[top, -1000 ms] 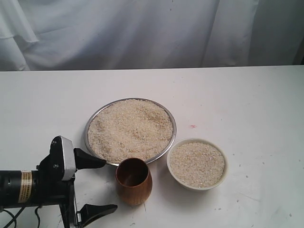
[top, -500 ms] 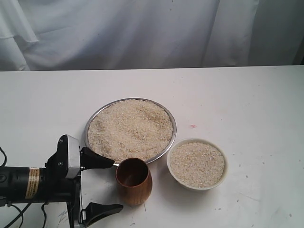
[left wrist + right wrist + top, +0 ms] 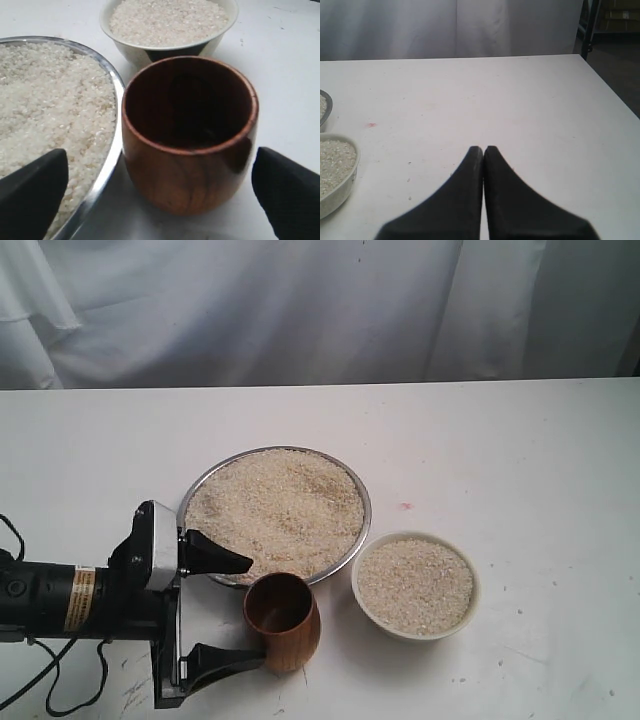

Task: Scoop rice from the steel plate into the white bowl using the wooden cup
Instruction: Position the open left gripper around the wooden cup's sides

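Note:
The wooden cup (image 3: 282, 621) stands upright and empty on the table, just in front of the steel plate (image 3: 366, 502) heaped with rice (image 3: 275, 510). To its right sits the white bowl (image 3: 415, 635), holding rice too. My left gripper (image 3: 254, 611) is open, one finger over the plate's near rim and the other at the cup's front side. In the left wrist view the cup (image 3: 187, 135) sits between the wide-apart fingers (image 3: 30, 195), with a gap on the left side only. My right gripper (image 3: 483, 149) is shut and empty above bare table, out of the exterior view.
A white cloth backdrop (image 3: 300, 310) hangs behind the table. The right wrist view catches the bowl (image 3: 337, 197) and a sliver of the plate (image 3: 326, 107) at one edge, and the table's far corner (image 3: 580, 56) by a dark floor.
My left gripper has moved right along the table, still open. Its fingers, which were left of the cup, now reach to either side of it. Cup, plate and bowl have not moved.

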`<control>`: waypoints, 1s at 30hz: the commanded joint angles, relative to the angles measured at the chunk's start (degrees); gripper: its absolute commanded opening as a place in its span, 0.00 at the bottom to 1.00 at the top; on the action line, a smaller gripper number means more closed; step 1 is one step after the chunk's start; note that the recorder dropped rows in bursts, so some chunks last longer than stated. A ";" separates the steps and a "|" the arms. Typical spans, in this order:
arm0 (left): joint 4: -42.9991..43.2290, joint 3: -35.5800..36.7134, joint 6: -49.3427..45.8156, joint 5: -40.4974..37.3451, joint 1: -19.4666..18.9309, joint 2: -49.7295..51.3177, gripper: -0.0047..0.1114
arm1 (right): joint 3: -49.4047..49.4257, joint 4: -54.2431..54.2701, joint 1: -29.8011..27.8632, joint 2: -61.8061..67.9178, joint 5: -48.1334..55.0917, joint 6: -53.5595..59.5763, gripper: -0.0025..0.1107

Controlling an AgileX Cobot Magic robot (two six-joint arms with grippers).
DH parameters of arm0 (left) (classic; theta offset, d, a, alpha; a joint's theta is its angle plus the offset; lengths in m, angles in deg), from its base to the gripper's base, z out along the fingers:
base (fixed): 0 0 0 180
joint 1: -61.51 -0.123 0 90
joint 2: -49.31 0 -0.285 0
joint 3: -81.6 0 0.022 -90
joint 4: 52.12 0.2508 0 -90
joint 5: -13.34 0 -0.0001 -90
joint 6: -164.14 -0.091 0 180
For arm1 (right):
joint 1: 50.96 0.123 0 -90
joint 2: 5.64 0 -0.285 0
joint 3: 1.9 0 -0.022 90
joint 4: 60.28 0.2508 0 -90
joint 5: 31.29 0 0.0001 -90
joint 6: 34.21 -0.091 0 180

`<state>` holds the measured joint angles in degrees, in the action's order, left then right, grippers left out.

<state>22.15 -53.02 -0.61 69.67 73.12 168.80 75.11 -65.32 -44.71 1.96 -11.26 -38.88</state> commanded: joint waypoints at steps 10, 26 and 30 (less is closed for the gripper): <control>2.96 -0.47 2.57 0.42 0.35 1.50 0.84 | 0.20 0.04 0.04 0.19 -0.22 -0.02 0.02; 9.46 -4.56 5.67 1.71 0.35 3.56 0.84 | 0.20 0.04 0.04 0.19 -0.22 -0.02 0.02; 9.46 -5.58 5.67 2.17 0.35 3.55 0.84 | 0.20 0.04 0.04 0.19 -0.22 -0.02 0.02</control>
<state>31.11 -57.78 4.14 71.00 73.12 172.20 75.11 -65.32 -44.71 1.96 -11.26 -38.88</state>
